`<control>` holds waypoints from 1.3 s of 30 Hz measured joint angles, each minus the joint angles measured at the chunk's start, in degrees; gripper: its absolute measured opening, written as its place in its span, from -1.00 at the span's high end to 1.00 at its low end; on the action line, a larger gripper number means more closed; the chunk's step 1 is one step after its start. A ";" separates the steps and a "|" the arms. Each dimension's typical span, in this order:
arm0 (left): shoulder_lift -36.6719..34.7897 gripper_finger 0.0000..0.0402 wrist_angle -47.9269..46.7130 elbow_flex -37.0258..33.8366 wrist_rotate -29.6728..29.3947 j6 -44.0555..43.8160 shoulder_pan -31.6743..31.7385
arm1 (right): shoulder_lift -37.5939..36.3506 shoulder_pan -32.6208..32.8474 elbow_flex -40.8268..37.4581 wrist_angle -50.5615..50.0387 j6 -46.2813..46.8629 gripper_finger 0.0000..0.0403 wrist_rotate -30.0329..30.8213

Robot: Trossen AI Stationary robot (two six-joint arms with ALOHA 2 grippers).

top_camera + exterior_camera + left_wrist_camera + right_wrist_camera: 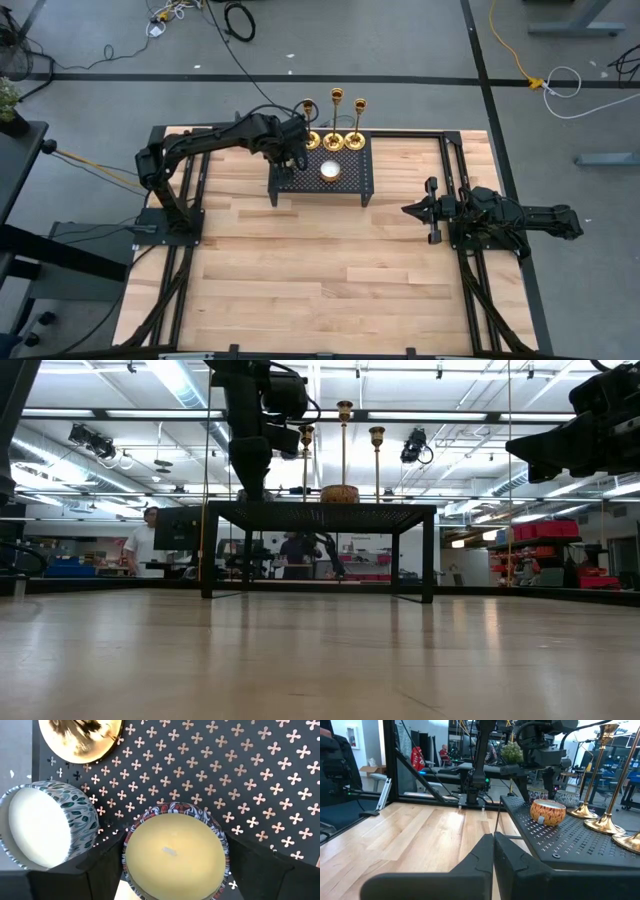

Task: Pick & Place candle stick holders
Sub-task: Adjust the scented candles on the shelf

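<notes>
- Presently, three candlesticks point(335, 128) are seen standing in a row along the far edge of the rack point(352, 184), upright on their round bases.
- From above, the row is read as a left candlestick point(310, 135), a middle candlestick point(334, 134) and a right candlestick point(357, 135), set close beside one another.
- In the low view the stems and small cups are shown rising above the rack top, the middle one tallest.
- The rack is placed on the table point(300, 280), toward its far side and between the two arms.
- The left gripper point(297, 158) is held over the rack's left part, just in front of the left candlestick.
- In the left wrist view its fingers point(95, 865) are spread apart on either side of a candle tin point(175, 852) with cream wax; whether the tin is touched cannot be told.
- A second tin point(47, 825), with white wax and a leaf pattern, is seen just beside the first, and a gold base point(80, 737) lies beyond both.
- An orange candle point(547, 811) is seen on the rack in the right wrist view, near the gold bases.
- The right gripper point(412, 210) is kept at the table's right side, well apart from the rack, with its fingers closed together and nothing between them.
- No candlestick is held by either gripper.
</notes>
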 joint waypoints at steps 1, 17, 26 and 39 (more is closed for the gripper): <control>0.00 -0.59 -0.01 0.00 -0.01 0.00 0.08 | 0.00 -0.01 -0.01 0.01 0.00 0.93 0.00; 0.00 -0.63 0.28 0.00 -0.49 0.03 0.16 | 0.00 0.00 -0.02 0.01 0.00 0.93 0.00; 0.00 -0.69 1.26 0.00 -0.47 -1.45 0.16 | 0.00 0.00 0.00 0.02 0.01 0.93 0.00; -0.01 -0.84 1.03 0.53 -1.39 -1.42 0.04 | 0.00 0.00 0.00 0.00 0.01 0.93 -0.01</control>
